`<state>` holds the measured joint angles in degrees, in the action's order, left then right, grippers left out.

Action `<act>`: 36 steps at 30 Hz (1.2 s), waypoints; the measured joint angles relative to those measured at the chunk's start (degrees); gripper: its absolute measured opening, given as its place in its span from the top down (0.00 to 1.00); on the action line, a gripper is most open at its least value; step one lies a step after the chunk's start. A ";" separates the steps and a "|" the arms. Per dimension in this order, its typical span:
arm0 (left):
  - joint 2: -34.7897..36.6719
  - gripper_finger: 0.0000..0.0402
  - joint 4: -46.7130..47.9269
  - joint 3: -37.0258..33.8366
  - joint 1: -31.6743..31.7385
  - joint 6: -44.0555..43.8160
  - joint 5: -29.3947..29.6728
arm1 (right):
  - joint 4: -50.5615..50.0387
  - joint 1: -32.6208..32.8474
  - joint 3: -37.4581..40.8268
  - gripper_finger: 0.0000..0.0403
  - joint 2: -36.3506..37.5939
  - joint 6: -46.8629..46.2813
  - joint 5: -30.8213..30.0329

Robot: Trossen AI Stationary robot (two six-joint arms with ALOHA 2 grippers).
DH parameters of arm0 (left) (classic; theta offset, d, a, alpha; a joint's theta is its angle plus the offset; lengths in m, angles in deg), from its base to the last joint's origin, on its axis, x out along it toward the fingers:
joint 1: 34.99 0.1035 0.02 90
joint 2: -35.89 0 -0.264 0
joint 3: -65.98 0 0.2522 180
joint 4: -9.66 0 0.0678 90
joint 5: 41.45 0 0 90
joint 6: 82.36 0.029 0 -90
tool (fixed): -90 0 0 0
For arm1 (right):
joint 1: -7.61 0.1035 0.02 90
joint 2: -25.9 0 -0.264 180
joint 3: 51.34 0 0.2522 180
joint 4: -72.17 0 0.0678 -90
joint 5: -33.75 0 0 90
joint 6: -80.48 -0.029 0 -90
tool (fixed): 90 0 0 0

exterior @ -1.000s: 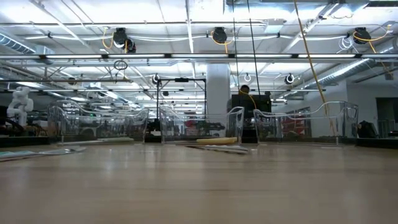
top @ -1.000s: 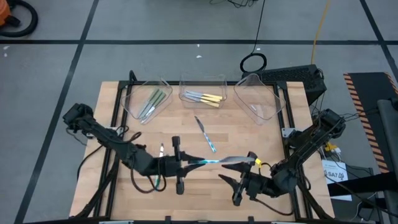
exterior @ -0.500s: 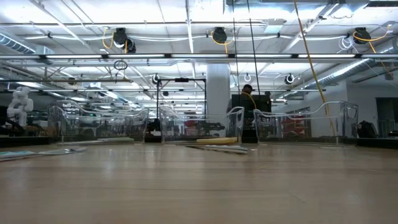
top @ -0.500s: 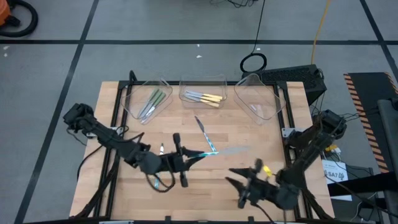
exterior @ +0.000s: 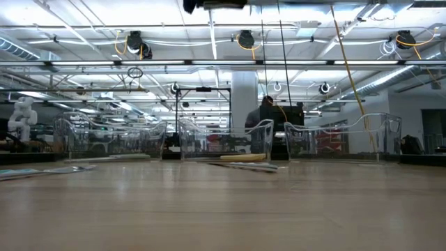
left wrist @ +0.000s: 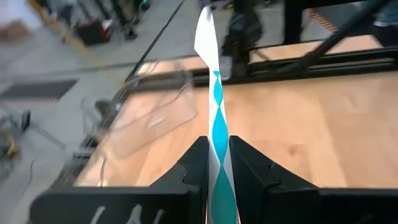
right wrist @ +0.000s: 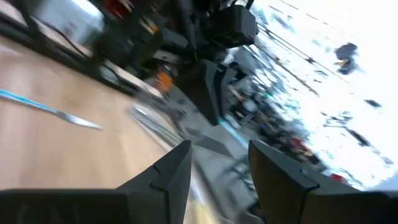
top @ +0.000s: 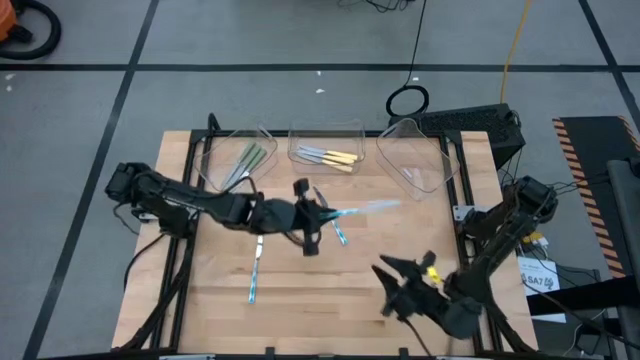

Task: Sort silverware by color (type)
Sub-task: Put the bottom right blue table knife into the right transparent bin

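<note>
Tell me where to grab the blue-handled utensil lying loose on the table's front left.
Grip the blue-handled utensil at mid-length, coming straight down with the jaws across its thin width. It lies flat on the table, running roughly front to back, with bare wood either side.

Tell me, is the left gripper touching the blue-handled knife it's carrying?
Touching. The left wrist view shows the left gripper with both fingers pressed against the blue-handled knife, no gap either side.
</note>
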<state>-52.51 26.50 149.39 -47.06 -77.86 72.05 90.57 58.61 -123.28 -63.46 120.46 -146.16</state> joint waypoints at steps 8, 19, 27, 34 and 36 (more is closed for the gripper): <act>-0.59 0.88 1.83 0.00 3.51 -2.26 -3.57 | -8.78 -11.47 -0.01 0.62 0.00 -0.04 6.83; -4.83 0.87 0.83 -0.10 3.36 -3.87 -3.69 | -19.28 -19.57 0.01 0.62 0.00 -1.62 15.87; -5.62 0.87 0.10 0.00 3.36 -4.36 -3.41 | -31.35 -20.63 0.00 0.62 0.00 -10.26 16.85; -5.62 0.87 0.72 0.00 2.29 -5.74 -3.28 | -34.18 -20.57 0.00 0.62 0.00 -14.01 17.84; -5.62 0.87 0.71 0.00 2.11 -6.47 -3.30 | -34.05 -20.59 0.01 0.62 0.00 -14.02 18.59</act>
<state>-58.13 27.21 149.39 -44.95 -84.33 68.76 56.52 38.02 -123.27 -63.46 106.44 -127.57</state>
